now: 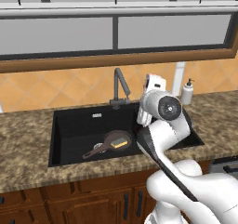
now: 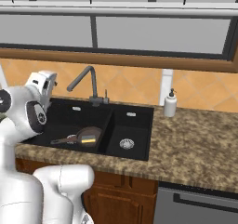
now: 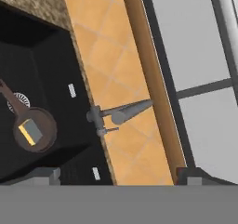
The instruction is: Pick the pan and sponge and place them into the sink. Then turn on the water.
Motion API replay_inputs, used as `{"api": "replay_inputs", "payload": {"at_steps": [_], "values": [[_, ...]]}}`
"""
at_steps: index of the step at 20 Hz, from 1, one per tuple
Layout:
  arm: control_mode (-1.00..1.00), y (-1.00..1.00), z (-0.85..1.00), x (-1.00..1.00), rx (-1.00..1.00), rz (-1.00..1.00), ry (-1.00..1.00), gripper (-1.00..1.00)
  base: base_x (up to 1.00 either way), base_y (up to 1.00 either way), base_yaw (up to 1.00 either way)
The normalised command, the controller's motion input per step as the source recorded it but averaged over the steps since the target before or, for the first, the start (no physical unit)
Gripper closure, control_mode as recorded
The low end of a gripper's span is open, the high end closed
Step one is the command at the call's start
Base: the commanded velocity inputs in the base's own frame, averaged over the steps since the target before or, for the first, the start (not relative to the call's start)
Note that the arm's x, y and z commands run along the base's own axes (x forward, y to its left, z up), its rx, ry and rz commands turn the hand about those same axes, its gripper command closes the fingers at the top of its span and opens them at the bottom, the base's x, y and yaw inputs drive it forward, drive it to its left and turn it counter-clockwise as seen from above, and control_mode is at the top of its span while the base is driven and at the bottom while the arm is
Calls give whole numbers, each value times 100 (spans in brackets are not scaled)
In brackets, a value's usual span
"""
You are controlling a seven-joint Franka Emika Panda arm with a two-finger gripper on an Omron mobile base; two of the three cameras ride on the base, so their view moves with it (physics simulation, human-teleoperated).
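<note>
We see the claw (image 3: pixel 116 179) wide open, holding nothing, raised near the faucet (image 3: pixel 118 114); pan (image 3: pixel 35 130) with sponge (image 3: pixel 30 131) lies below in the sink (image 3: pixel 51 69)

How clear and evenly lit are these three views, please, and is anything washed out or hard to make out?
Left base view: flat, even light; the sink is a near-featureless black. Right base view: same flat light, the sponge stands out clearly against the pan. Hand view: rolled sideways, soft, faucet slightly blurred.

Speckled granite counter (image 2: pixel 204 139), orange tile backsplash (image 1: pixel 56 90), wide window (image 2: pixel 153 32) w/ wood sill, brown cabinets (image 1: pixel 93 202) below.
</note>
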Motion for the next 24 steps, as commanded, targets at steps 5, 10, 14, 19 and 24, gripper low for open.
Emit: {"api": "replay_inputs", "payload": {"at_steps": [5, 10, 14, 19, 24], "values": [[-100, -100, 1, -21, 47, 0, 1, -100, 0, 0, 0], [-100, -98, 0, -2, 48, 0, 7, -100, 0, 0, 0], [-100, -85, 0, 0, 46, 0, 13, -100, 0, 0, 0], [-100, -52, -10, 0, 32, 0, 7, -100, 0, 0, 0], [-100, -13, -26, 14, 25, 0, 0, -100, 0, 0, 0]]}}
